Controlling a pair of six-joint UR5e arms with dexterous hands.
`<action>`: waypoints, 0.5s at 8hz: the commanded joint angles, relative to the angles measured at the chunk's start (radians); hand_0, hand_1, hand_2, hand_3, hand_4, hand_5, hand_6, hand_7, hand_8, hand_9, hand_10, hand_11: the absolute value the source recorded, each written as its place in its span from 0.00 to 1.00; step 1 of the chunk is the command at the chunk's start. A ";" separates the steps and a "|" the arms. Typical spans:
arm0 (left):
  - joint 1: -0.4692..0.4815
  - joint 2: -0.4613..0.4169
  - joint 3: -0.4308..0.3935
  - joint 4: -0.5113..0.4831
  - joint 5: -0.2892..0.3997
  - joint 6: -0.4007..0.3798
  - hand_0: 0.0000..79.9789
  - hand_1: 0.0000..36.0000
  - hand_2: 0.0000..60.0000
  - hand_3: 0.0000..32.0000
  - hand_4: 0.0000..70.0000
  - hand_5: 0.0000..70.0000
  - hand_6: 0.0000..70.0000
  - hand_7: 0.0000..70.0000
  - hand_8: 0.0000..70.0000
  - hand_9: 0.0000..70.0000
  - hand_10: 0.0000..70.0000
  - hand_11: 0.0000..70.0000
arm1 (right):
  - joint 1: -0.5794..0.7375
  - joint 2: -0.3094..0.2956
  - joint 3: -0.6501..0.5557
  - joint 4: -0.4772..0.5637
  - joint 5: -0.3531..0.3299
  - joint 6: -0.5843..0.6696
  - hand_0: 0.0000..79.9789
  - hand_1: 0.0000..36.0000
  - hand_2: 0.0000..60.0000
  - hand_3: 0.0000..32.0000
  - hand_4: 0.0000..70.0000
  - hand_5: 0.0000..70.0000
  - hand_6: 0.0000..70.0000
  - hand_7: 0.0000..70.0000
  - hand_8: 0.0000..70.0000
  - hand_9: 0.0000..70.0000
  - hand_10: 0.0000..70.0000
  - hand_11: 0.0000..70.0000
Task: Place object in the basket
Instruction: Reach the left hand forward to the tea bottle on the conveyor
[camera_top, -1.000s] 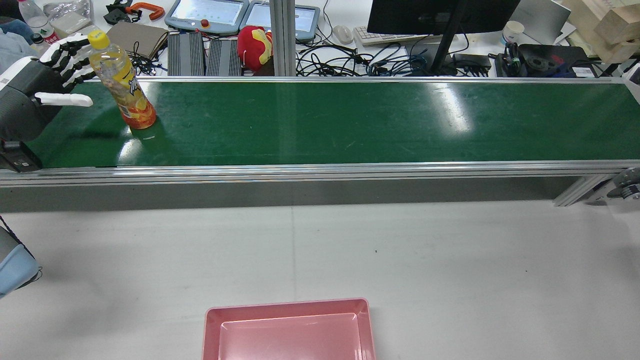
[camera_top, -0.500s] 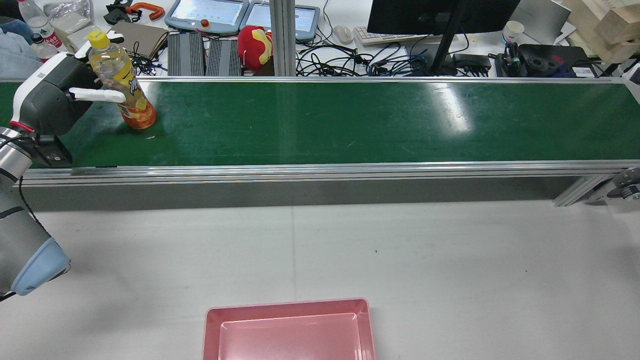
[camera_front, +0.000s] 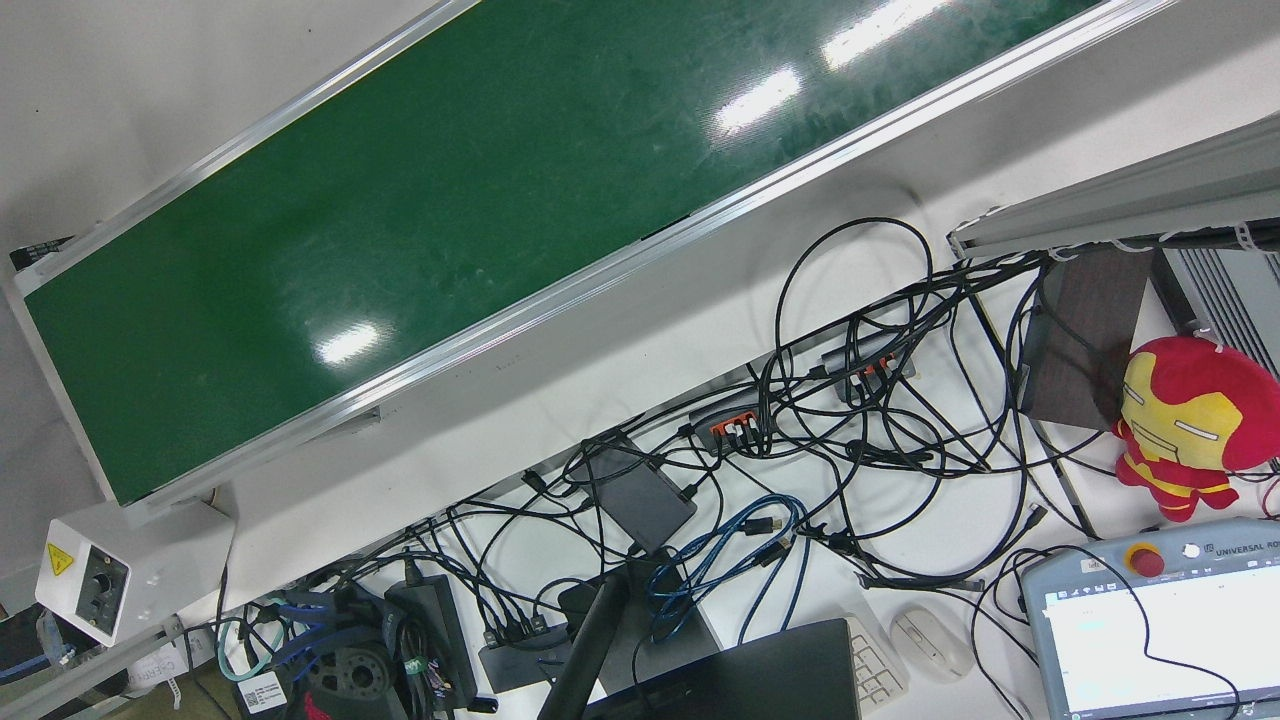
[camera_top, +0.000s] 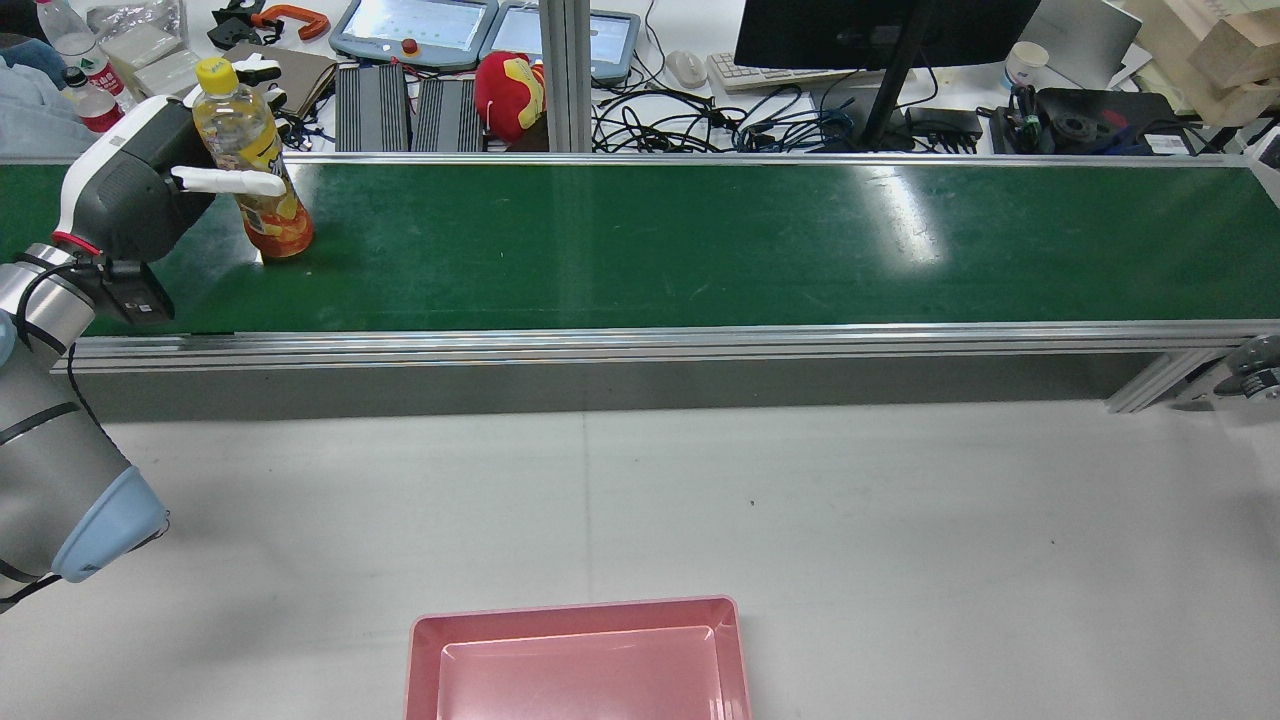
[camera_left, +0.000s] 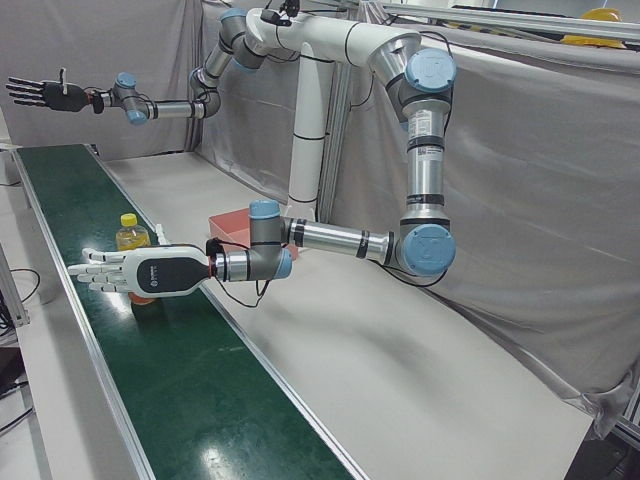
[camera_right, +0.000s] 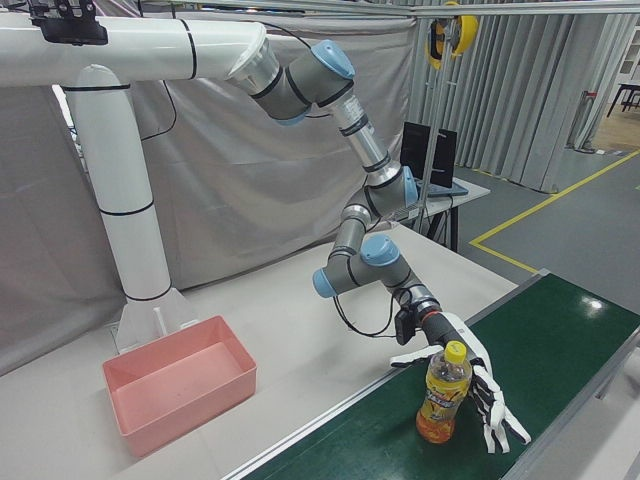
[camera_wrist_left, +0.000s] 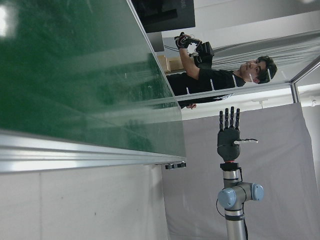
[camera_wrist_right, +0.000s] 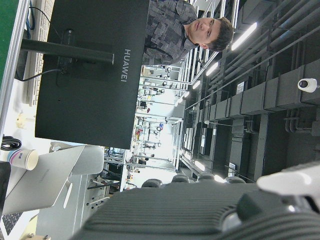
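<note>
A clear bottle of orange drink with a yellow cap (camera_top: 262, 170) stands on the green conveyor belt (camera_top: 700, 245) near its left end. It also shows in the right-front view (camera_right: 443, 395) and the left-front view (camera_left: 128, 235). My left hand (camera_top: 140, 195) is closing around the bottle, with its thumb across the front and its fingers reaching behind it; the hand also shows in the side views (camera_right: 462, 335) (camera_left: 140, 272). My right hand (camera_left: 40, 93) is open, fingers spread, raised high over the belt's far end. The pink basket (camera_top: 575, 660) sits empty on the grey table.
The belt's aluminium rails (camera_top: 640, 345) run along both of its long sides. Beyond the belt is a cluttered desk with a monitor (camera_top: 880, 30), cables (camera_front: 850, 400), teach pendants and a red plush toy (camera_top: 510, 95). A grey table lies between belt and basket.
My left hand has moved right along the belt up to the bottle, and its thumb now crosses the bottle's front. The bottle's top has shifted slightly right, so it now tips slightly to the right.
</note>
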 joint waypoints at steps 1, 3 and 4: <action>0.002 -0.024 -0.003 0.100 -0.062 -0.003 0.77 0.60 0.37 0.00 0.54 0.99 0.36 0.37 0.54 0.68 0.72 1.00 | 0.000 0.000 0.000 0.000 0.000 0.000 0.00 0.00 0.00 0.00 0.00 0.00 0.00 0.00 0.00 0.00 0.00 0.00; 0.003 -0.028 -0.006 0.112 -0.063 -0.003 0.74 0.65 1.00 0.00 0.66 1.00 0.89 0.78 1.00 1.00 1.00 1.00 | 0.000 0.000 0.000 0.000 0.000 0.000 0.00 0.00 0.00 0.00 0.00 0.00 0.00 0.00 0.00 0.00 0.00 0.00; 0.003 -0.033 -0.012 0.112 -0.063 -0.006 0.71 0.66 1.00 0.00 0.69 1.00 0.92 0.81 1.00 1.00 1.00 1.00 | 0.000 0.000 0.000 0.000 0.000 0.000 0.00 0.00 0.00 0.00 0.00 0.00 0.00 0.00 0.00 0.00 0.00 0.00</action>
